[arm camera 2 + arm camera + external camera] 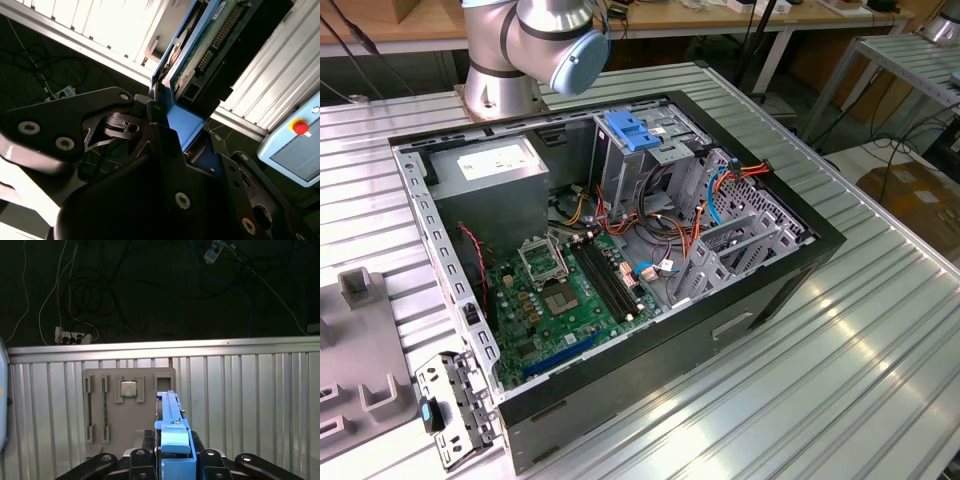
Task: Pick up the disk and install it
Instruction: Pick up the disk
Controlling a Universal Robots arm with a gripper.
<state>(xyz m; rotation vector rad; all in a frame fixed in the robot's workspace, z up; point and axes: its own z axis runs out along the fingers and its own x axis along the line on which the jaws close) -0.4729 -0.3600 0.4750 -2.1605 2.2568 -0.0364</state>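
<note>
Fingers [155, 125] of the gripper [182, 131] squeeze the disk [202, 52] from both sides. The disk sticks out past the fingertips. One blue side rail and the green underside with a row of pins show in the second wrist view. A light-blue box with a red button [300, 127] is close by.

In the first wrist view the gripper [174, 450] holds the disk [170, 410] on its edge, so the thin blue rail shows. Past its tip a grey tray [150, 440] lies on the ribbed metal table [250, 405]. A small square chip [129, 388] sits in the tray, with two thin sticks [105, 405] beside it.

In the exterior view an open computer case [720, 330] lies in the middle of the table [880, 380]. Inside it, a blue bracket [632, 130] sits at 12 o'clock, a grey box [485, 175] with a white sticker at 10 o'clock, and a green board [560, 290] at 7 o'clock. The arm base [500, 75] stands at 11 o'clock, just outside the case. The grey tray [350, 360] lies at 8 o'clock, on the table.
</note>
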